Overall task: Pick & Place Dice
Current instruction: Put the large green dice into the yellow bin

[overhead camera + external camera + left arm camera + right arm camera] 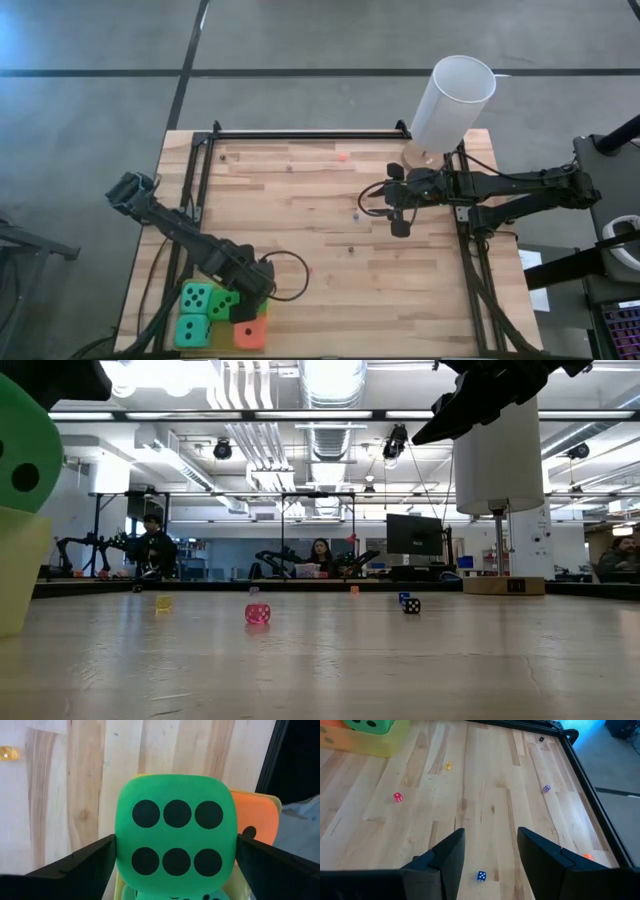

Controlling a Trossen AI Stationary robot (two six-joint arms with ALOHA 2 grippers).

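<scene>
The dice lie bunched at the table's near left corner: two teal [196, 296] [192, 330], one green [222, 303] and one orange-red [250, 333]. My left gripper [245, 300] points down over the bunch. In its wrist view a second green die [175, 835], six pips up, fills the gap between its fingers [75, 870], beside the orange-red die [257, 820]. My right gripper [400, 225] hangs open above the table's right middle, holding nothing [490, 860]. The white cylinder [452, 105] stands at the far right. My left gripper holds the green die, one finger at each of two opposite sides [120, 855]. The die is held up above the other dice.
Tiny hard dice lie scattered on the wood: pink [397, 797], yellow [448, 765], purple [546, 788], blue [481, 876], orange [588, 856]. A black frame rail [310, 134] runs along the far edge. People sit at desks in the room beyond [320, 555].
</scene>
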